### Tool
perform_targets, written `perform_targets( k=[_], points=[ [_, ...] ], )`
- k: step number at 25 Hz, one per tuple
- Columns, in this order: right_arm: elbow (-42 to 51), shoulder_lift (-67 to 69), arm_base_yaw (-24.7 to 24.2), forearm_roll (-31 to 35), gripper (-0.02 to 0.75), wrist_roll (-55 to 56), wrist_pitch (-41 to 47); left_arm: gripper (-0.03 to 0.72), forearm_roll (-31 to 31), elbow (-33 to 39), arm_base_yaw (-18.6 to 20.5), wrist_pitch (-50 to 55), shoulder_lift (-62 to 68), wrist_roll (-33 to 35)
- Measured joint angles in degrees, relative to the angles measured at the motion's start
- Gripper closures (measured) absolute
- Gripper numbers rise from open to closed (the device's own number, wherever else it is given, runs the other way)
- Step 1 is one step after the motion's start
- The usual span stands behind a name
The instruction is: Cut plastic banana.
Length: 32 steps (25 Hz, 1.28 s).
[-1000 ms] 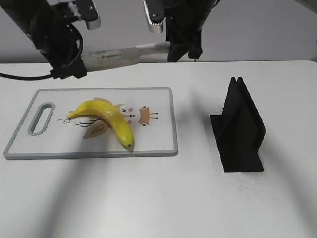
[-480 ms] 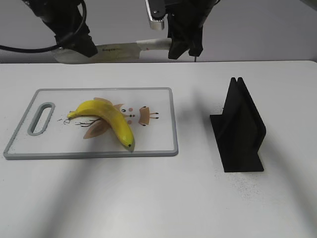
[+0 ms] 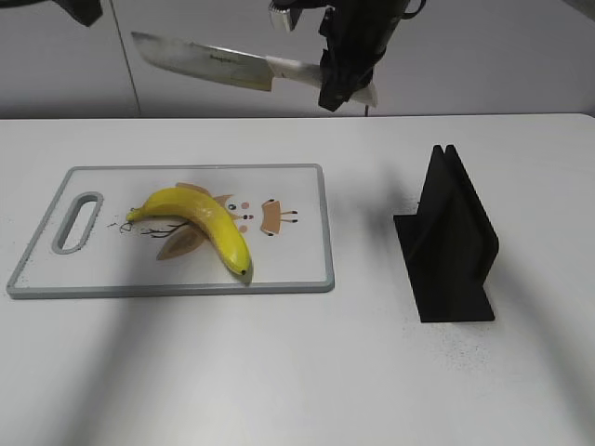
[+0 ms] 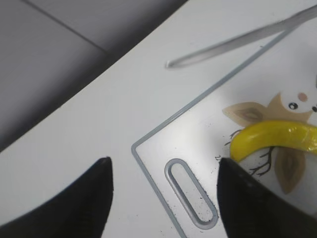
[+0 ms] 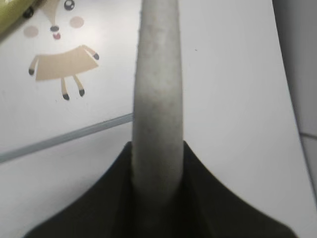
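A yellow plastic banana point(image 3: 200, 223) lies on the grey-rimmed cutting board point(image 3: 297, 274); its end shows in the left wrist view point(image 4: 277, 136). My right gripper point(image 3: 342, 79) is shut on the white handle point(image 5: 157, 99) of a knife point(image 3: 200, 62), held high behind the board with the blade pointing left. My left gripper point(image 4: 163, 191) is open and empty, high above the board's slot handle point(image 4: 190, 198). In the exterior view only a dark bit of the left arm point(image 3: 82, 9) shows at the top left.
A black knife stand point(image 3: 451, 242) sits on the white table to the right of the board. The board carries a printed deer picture point(image 3: 270, 218). A grey wall stands behind the table.
My left gripper has let go of the knife blade and risen out of the top left of the exterior view. The right gripper has turned the knife, the blade tip now tilted higher.
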Motion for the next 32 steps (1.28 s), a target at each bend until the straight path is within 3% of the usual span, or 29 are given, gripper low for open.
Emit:
perform_targets(
  k=[4,8,13,21,32],
  points=[
    [0.0,-0.2,0.0,-0.1,0.577,16.7,0.0,0.06,-4.4,-0.6,5.6,0.9,-1.8,-7.7],
    [0.3,-2.5,0.0,-1.4,0.577,28.1,0.1,0.089,-11.1,0.7,10.8,0.9,-5.2,-9.1],
    [5.8,-8.9,-0.1,-2.0,0.577,38.4,0.1,0.101,-11.8,10.8,14.4,1.0,-13.8,-9.3],
    [16.8,-17.5,-0.1,-0.9,0.577,46.2,0.1,0.105,-10.0,32.8,15.4,1.2,-31.1,-9.4],
    [31.2,-30.1,-0.1,-0.3,0.577,47.9,0.1,0.107,-9.8,56.5,15.4,1.3,-61.7,-9.5]
  ],
)
